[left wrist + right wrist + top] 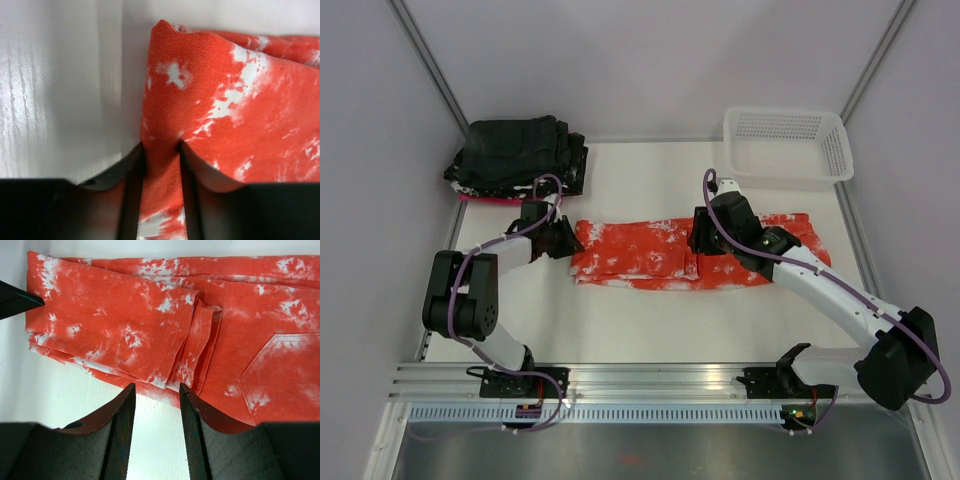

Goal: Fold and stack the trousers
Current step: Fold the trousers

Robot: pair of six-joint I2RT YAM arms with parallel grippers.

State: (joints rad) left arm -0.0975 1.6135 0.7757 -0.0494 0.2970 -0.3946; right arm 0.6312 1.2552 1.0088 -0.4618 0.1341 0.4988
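The orange-red trousers point(640, 255) with white splotches lie lengthwise across the middle of the table, the legs folded back over themselves. My left gripper point(565, 240) is at their left end. In the left wrist view the left gripper point(161, 147) is closing on the trousers point(225, 100), with the folded edge between the fingers. My right gripper point(698, 240) hovers over the middle. In the right wrist view the right gripper point(157, 387) is open and empty. Bare table shows between its fingers, just off the near edge of the trousers point(115, 315), by the leg hems. A back pocket shows at the right.
A stack of black folded garments point(520, 155) sits at the back left, with a pink cloth point(485, 198) under it. A white mesh basket point(785, 145) stands at the back right. Grey walls close in the table.
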